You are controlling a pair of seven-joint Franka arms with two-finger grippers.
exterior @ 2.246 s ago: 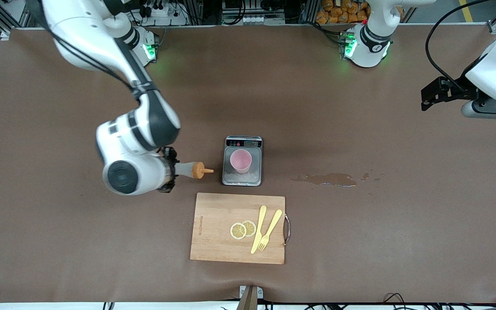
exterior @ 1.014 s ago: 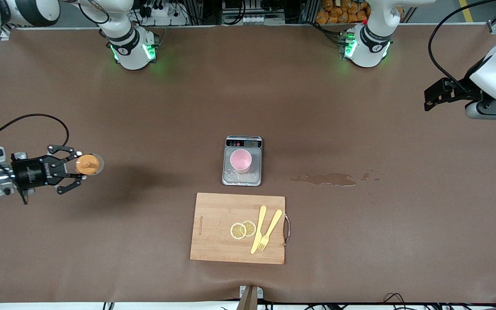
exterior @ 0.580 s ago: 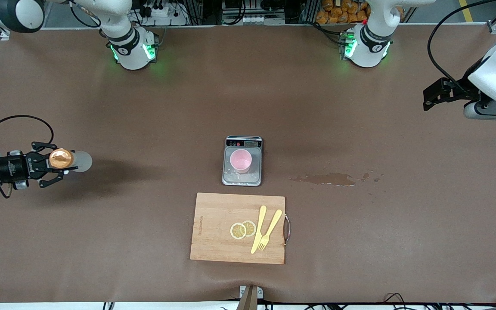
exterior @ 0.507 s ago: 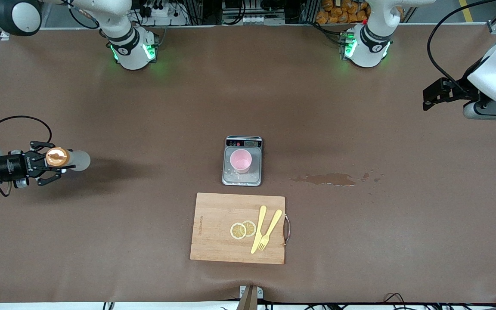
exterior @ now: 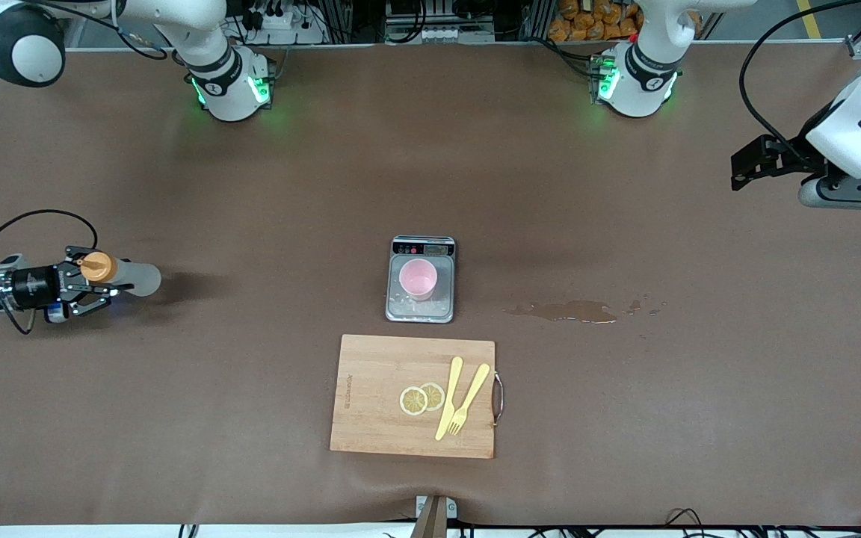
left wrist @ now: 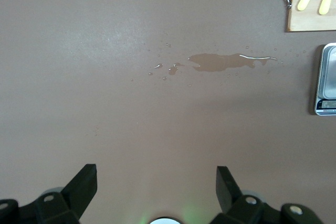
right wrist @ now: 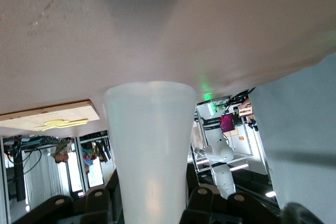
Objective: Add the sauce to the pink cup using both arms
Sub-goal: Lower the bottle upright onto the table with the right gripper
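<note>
The sauce [exterior: 135, 278], a whitish squeeze bottle with an orange cap [exterior: 96, 267], is tilted low over the table at the right arm's end. My right gripper [exterior: 102, 282] is shut on it near the cap. In the right wrist view the bottle's pale body [right wrist: 149, 145] fills the space between the black fingers [right wrist: 202, 198]. The pink cup [exterior: 418, 279] stands upright on a grey scale [exterior: 423, 245] at mid-table. My left gripper [exterior: 737, 172] waits open over the left arm's end of the table, nothing between its fingers [left wrist: 84, 182].
A wooden cutting board [exterior: 371, 373] with lemon slices [exterior: 421, 398], a yellow knife and a fork [exterior: 468, 400] lies nearer the front camera than the scale. A brown spill [exterior: 569, 310] wets the table toward the left arm's end, also in the left wrist view [left wrist: 226, 62].
My right gripper carried the sauce from beside the scale out to the right arm's end of the table, and over the last second lowered and tilted it. The left arm barely moved.
</note>
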